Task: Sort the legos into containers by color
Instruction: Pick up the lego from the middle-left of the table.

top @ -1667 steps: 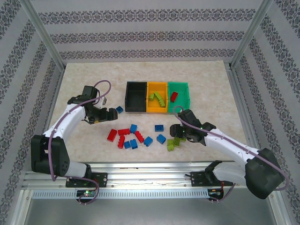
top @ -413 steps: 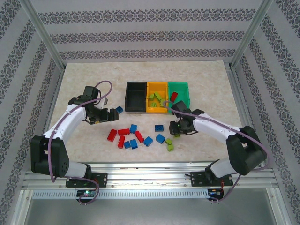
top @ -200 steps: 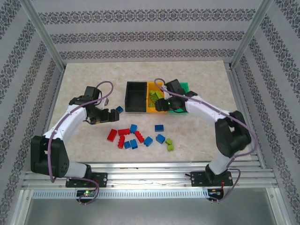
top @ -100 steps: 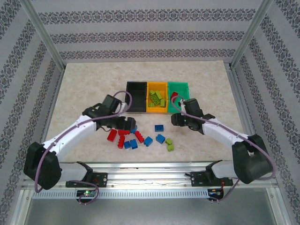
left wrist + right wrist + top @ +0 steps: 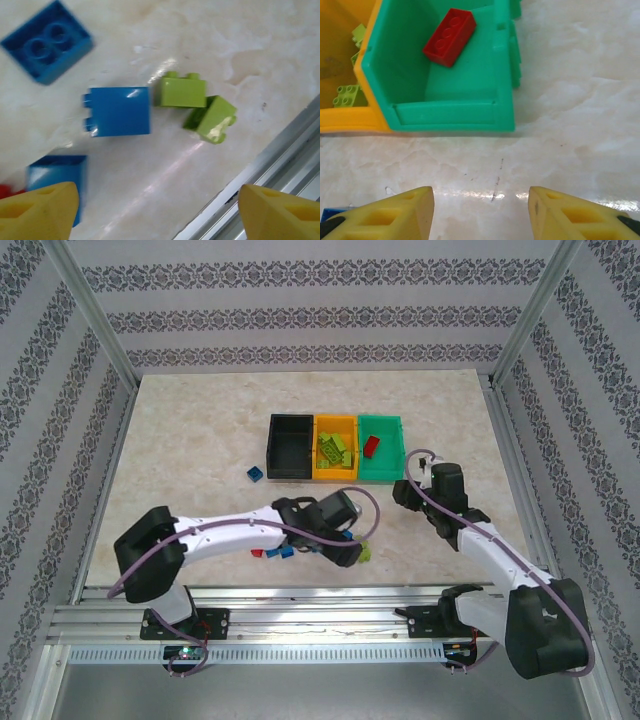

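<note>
Legos (image 5: 47, 41) lie loose on the counter (image 5: 240, 45) right under my left claw (image 5: 160, 212), close to the rail (image 5: 280, 150) at the near edge. Among them is a lime pair (image 5: 182, 91) touching each other, one of them tilted, with a blue brick (image 5: 120, 111) just beside them. That claw is spread wide and empty, and the pair sits ahead of its fingertips, not yet between them. My worry is this: if I close carelessly I could pinch both limes at once or drag the blue brick along. The tilted one could also squirt out of the pinch and skid toward the rail. My right claw (image 5: 485, 217) is likewise open with nothing in it, hanging over bare counter just short of the green bin (image 5: 445, 114), which holds a red brick (image 5: 450, 36). The orange bin (image 5: 340, 125) beside it holds limes, so dropping lime into green just because the colours sound alike would be a mistake. Farthest off, the black bin (image 5: 290, 445) ends the row, with a lone blue (image 5: 255, 474) on the counter just to its left.
</note>
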Action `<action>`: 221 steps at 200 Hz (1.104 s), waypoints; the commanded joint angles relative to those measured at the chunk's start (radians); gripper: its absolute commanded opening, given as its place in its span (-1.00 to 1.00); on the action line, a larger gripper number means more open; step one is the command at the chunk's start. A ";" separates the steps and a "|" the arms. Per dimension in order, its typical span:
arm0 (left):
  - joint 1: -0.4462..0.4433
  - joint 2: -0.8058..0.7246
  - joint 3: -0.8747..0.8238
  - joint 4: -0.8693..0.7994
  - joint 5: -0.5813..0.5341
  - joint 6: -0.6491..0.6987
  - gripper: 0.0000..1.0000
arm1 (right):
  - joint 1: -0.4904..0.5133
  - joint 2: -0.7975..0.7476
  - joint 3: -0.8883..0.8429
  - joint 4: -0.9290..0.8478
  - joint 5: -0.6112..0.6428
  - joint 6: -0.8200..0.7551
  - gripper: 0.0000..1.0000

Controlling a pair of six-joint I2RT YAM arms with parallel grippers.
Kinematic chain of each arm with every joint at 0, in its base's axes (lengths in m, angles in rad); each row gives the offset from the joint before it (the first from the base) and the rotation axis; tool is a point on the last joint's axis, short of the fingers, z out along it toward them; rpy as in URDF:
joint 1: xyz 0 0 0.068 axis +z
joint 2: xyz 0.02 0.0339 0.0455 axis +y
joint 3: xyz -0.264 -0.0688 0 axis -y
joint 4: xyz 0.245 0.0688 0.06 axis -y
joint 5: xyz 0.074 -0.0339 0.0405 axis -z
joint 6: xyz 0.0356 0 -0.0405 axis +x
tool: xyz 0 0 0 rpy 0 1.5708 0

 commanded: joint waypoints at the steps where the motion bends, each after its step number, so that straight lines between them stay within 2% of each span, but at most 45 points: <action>1: -0.038 0.054 0.035 0.048 0.004 -0.030 0.57 | -0.020 0.014 -0.007 0.063 -0.048 0.035 0.07; 45: -0.110 0.154 0.096 0.002 -0.004 -0.019 0.54 | -0.023 0.085 0.014 0.077 -0.077 0.034 0.06; 77: -0.112 0.205 0.151 -0.059 -0.048 -0.003 0.55 | -0.025 0.084 0.011 0.083 -0.091 0.037 0.06; 160: -0.111 0.390 0.336 -0.158 -0.081 0.006 0.50 | -0.028 0.099 0.014 0.085 -0.098 0.038 0.06; 195: -0.108 0.398 0.351 -0.161 -0.087 0.008 0.28 | -0.030 0.105 0.014 0.095 -0.107 0.042 0.06; 221: -0.106 0.396 0.354 -0.156 -0.080 0.009 -0.08 | -0.030 0.105 0.015 0.095 -0.118 0.039 0.06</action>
